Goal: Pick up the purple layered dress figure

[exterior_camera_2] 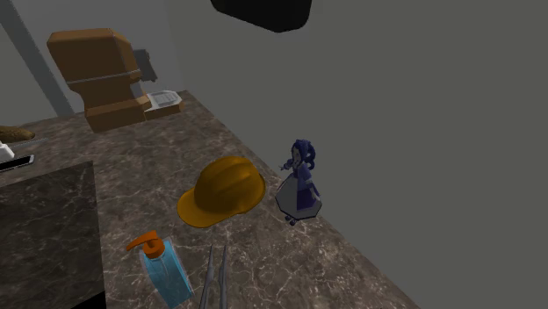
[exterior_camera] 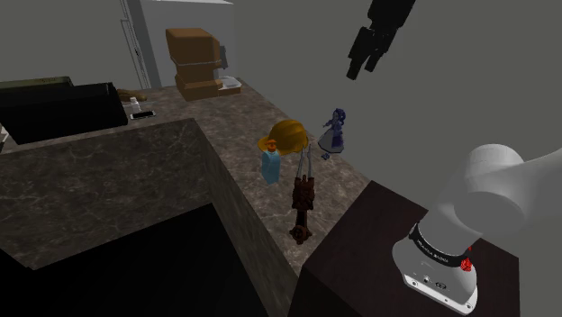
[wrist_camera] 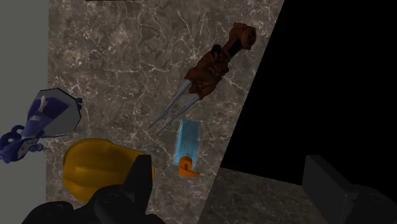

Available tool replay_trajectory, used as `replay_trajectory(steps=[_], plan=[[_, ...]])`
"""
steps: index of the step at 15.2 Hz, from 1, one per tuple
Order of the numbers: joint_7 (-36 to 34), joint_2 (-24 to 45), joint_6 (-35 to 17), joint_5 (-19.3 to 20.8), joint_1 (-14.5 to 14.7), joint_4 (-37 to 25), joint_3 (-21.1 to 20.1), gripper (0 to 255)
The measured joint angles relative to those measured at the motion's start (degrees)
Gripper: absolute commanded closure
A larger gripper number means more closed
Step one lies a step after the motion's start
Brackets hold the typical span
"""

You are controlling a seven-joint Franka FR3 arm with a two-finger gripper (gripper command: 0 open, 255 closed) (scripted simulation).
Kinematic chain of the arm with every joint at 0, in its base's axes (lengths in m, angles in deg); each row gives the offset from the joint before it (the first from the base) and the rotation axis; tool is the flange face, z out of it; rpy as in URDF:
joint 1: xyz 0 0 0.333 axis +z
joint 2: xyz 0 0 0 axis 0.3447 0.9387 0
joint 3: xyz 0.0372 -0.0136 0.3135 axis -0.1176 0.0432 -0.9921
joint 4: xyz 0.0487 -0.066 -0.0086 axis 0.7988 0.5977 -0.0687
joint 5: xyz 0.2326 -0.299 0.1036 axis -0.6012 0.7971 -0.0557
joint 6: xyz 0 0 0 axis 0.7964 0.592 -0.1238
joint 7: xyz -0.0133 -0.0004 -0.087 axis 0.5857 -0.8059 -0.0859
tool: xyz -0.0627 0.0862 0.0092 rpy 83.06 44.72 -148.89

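**Shoulder, second exterior and wrist views, one moment.** The gripper [exterior_camera: 362, 67] hangs high over the marble countertop [exterior_camera: 261, 113]. Its fingers [wrist_camera: 137, 184] are spread wide, with nothing between them.

The purple layered-dress figure [exterior_camera: 333, 131] stands upright at the counter's wall-side edge. In the shoulder view it is just right of an orange hard hat [exterior_camera: 288, 137]. A blue soap dispenser [exterior_camera: 270, 165] and a two-pronged tool with a brown handle [exterior_camera: 303, 203] lie nearer the stand.

**Key relation:** the figure is well below the gripper and off its line. In the wrist view it sits outside the span of the fingers, past the finger that overlaps the hard hat. Its long axis is vertical, with the head on top and the broad skirt at the base.

I judge that I must shift the gripper toward the wall and then lower it. I would close on the narrow upper body rather than the skirt, and keep clear of the hard hat close beside it.
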Motion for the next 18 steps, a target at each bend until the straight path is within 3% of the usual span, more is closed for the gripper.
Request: replay_trajectory(steps=[8,18], plan=[[5.32,6.22,-5.83,2.49,-2.08,1.05,5.79,0],[14.68,21.45,-15.37,4.08,-4.69,-2.34,15.42,0]])
